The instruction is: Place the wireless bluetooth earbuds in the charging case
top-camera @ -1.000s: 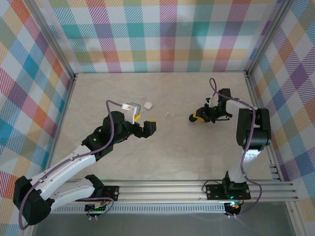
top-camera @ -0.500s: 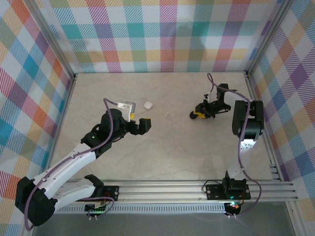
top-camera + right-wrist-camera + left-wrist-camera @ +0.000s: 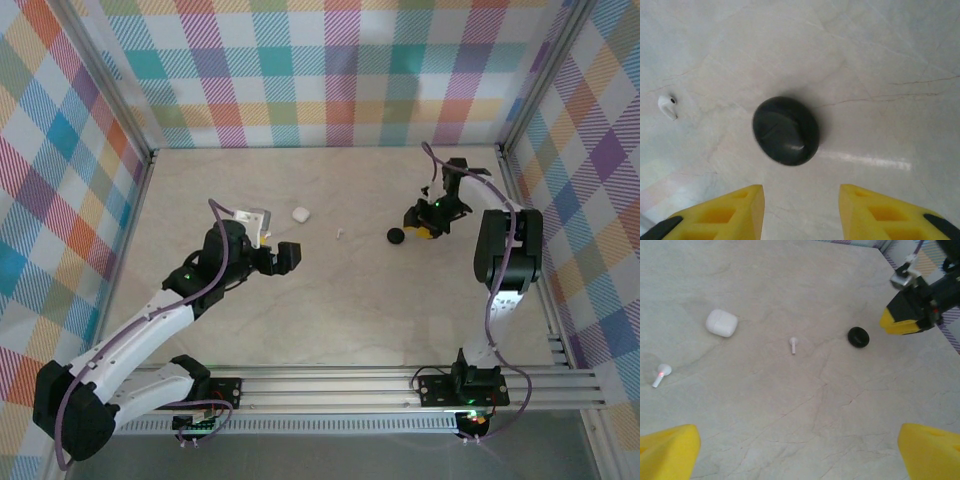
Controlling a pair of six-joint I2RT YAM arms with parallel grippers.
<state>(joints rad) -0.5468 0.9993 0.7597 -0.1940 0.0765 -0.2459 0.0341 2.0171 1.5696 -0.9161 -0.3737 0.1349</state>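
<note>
Backed off toward 2 o'clock, the right jaws stand spread and empty, the glossy black oval charging case (image 3: 396, 236) lying free on the pale marbled counter (image 3: 340, 310), left jaws likewise spread.

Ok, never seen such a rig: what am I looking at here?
Two robot arms are bolted at the near edge of a table. One picture looks down from above; the other two come from wrist cameras, yellow fingers at the bottom. On the table lie a closed white case, a closed black case, a white earbud between them and a second white earbud with a red light. The left tool is open and empty; the right tool, open too, hovers near the black case.
</note>
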